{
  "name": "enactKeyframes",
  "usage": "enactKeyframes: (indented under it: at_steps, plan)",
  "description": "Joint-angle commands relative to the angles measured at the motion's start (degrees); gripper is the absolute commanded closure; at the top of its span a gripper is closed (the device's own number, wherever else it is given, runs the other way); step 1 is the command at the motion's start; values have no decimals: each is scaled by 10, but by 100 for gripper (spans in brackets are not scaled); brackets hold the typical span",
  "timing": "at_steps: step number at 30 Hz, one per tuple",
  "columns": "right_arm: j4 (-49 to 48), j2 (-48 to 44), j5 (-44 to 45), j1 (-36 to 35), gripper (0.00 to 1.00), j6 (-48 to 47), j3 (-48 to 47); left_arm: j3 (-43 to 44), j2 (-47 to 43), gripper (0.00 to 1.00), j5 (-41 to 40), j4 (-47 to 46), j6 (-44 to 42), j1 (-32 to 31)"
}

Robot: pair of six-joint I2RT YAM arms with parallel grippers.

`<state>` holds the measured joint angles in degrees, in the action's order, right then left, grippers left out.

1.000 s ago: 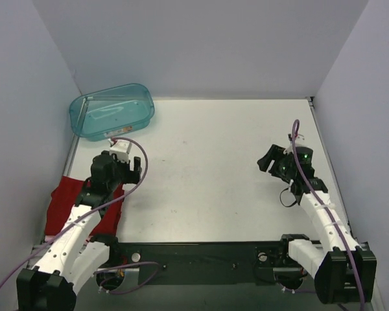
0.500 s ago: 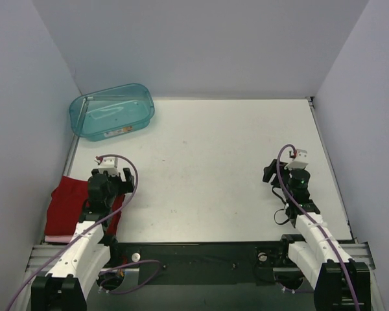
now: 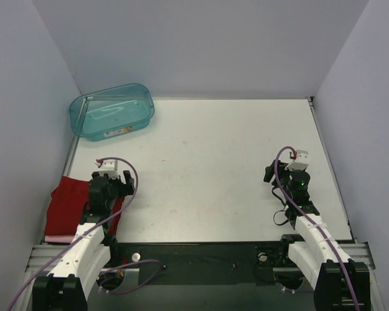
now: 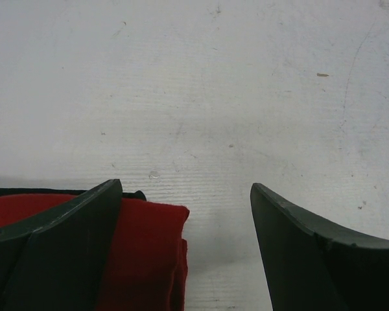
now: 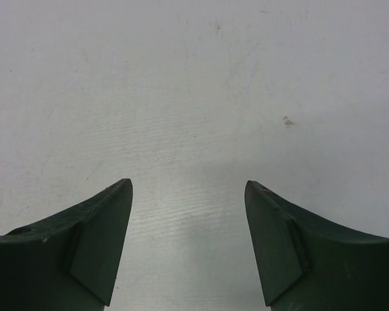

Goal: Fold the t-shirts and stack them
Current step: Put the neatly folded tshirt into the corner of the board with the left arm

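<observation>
Right now my left claw (image 4: 186,186) is spread wide and pinches nothing. Its dark, matte, wedge-shaped fingers (image 4: 58,253) taper to blunt tips. One of them hangs over the corner of the soft dark red t-shirt (image 4: 149,253); whether it touches the cloth I cannot tell. My right claw (image 5: 188,184) is also parted, somewhat less widely, with only bare surface between its tips.

Moving outward, the red shirt lies folded in a thick, layered bundle at the near left corner of the white, faintly scuffed table (image 3: 207,162), partly under my left arm. A thin pale pink strip (image 3: 55,239) shows along its near edge, which I take to be the second shirt beneath it. If so, the stack looks close to done. Well beyond it, at the far left, sits the translucent teal plastic tub (image 3: 111,111), smooth, with rounded corners.

The danger I see is at that corner of cloth. If I drop or sweep sideways, the finger above it could snag the limp fabric and drag a layer open. The bundle also sits near the table's edge, so a shove from my arm might slide it off. The loose purple cable (image 3: 131,170) looping off my wrist could catch as well.
</observation>
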<state>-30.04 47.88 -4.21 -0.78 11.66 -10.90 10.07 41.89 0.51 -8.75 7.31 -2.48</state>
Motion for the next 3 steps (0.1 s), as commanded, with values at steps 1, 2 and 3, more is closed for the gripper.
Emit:
enactKeyframes:
  at_steps: [1,2,3]
  plan:
    - [-41,-5,10,3,35,-8,1,0,-4,9,3,-30,15,5]
    - [-43,-3,10,4,35,-6,1,1,-4,9,0,-30,16,5]
    - [-46,-2,13,3,35,-6,2,0,-3,9,-1,-42,17,5]
